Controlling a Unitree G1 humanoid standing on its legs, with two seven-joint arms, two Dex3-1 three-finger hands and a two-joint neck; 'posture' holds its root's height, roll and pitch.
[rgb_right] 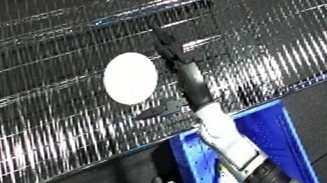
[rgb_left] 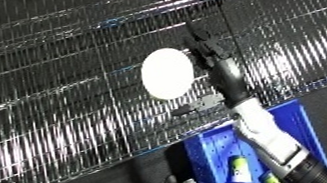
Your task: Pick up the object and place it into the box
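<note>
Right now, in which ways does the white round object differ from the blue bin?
The white round object is pale, plain and oval in outline; the blue bin is bright blue with straight walls.
The white object rests on the wire shelf, beside the right hand; the bin sits below the shelf's front edge, partly behind the forearm.
The white object looks solid; the bin is open and holds small items.

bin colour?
Blue. The bin sits below the wire shelf; left eye view shows it best.
</note>
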